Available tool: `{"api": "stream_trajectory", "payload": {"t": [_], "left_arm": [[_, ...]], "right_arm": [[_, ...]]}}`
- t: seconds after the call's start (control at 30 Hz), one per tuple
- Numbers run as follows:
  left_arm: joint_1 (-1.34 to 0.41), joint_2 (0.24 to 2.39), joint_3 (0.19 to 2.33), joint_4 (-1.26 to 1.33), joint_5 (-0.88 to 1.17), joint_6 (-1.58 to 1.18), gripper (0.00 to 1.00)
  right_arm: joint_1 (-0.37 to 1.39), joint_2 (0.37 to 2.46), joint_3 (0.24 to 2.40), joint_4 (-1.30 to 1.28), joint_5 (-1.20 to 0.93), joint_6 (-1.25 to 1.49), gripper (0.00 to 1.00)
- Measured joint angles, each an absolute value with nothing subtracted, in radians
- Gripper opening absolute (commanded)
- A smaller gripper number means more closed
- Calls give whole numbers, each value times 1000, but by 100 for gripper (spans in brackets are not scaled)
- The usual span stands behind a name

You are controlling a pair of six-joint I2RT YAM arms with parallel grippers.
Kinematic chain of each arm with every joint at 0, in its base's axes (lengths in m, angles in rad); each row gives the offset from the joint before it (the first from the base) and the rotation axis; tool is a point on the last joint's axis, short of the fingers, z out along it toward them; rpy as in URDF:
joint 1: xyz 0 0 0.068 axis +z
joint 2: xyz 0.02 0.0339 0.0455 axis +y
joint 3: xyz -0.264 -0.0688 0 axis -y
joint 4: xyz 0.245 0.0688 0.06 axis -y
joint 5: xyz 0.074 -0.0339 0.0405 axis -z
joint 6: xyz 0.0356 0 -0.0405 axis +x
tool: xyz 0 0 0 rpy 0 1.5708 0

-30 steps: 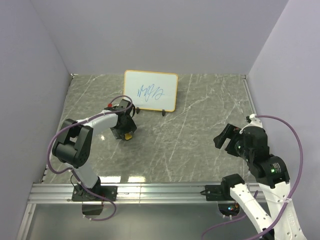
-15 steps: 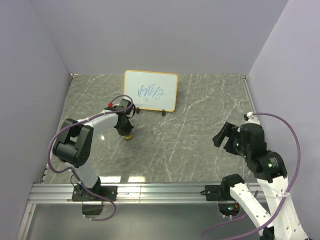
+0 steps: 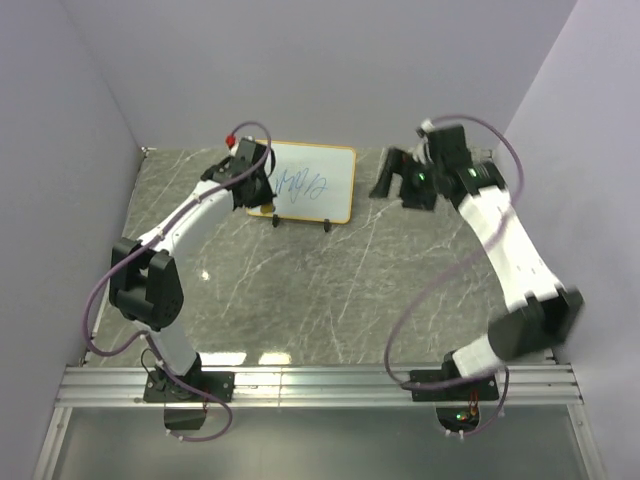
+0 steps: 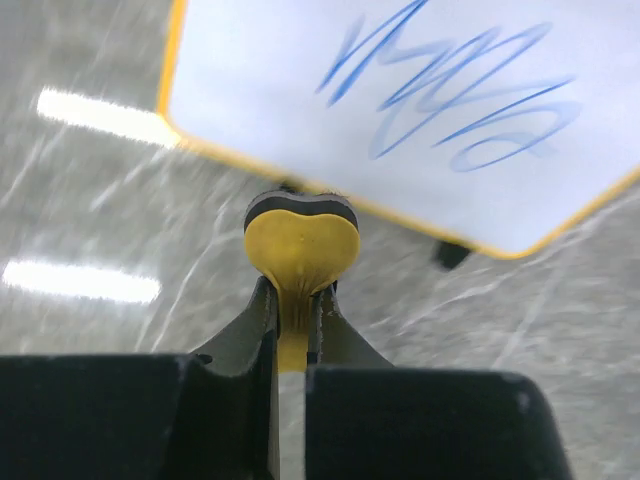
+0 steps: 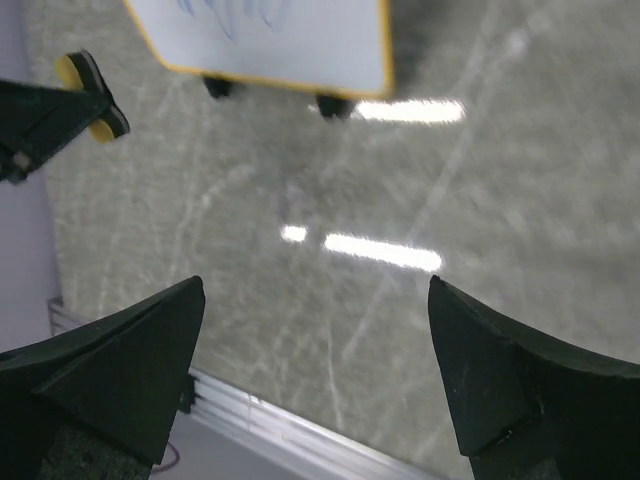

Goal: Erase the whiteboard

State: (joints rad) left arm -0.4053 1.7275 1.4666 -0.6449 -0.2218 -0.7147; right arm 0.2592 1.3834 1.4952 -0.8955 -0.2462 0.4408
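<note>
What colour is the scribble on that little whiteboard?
The scribble on the whiteboard is blue, clearest in the left wrist view.

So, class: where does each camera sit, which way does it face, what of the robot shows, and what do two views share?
Top external: above and behind the bases, looking down on the grey marble table; left arm and right arm show.
Left wrist: faces the yellow-framed white board; left gripper pinching a yellow heart-shaped eraser.
Right wrist: looks down across the table; open right gripper shows.
Shared: both wrist views show board and eraser.
</note>
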Motion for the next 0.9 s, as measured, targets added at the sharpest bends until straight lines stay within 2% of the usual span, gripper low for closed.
{"api": "stream_trajectory", "payload": {"t": [0.2, 0.3, 0.37, 0.63, 0.9], "left_arm": [[-405, 1807, 1670, -638, -152, -581, 0], [-405, 1855, 1709, -633, -104, -506, 0], [-405, 1879, 1721, -634, -76, -466, 0], [-406, 1952, 1804, -654, 27, -400, 0], [-405, 1985, 1884, -662, 38, -391, 0]], "right_arm": [[252, 1861, 1944, -852, -421, 414, 100], [222, 2096, 2188, -825, -498, 438, 99], [196, 2196, 2267, -783, -546, 473, 97], [76, 2367, 2222, -564, -673, 643, 92], [86, 2392, 2188, -399, -816, 699, 87]]}}
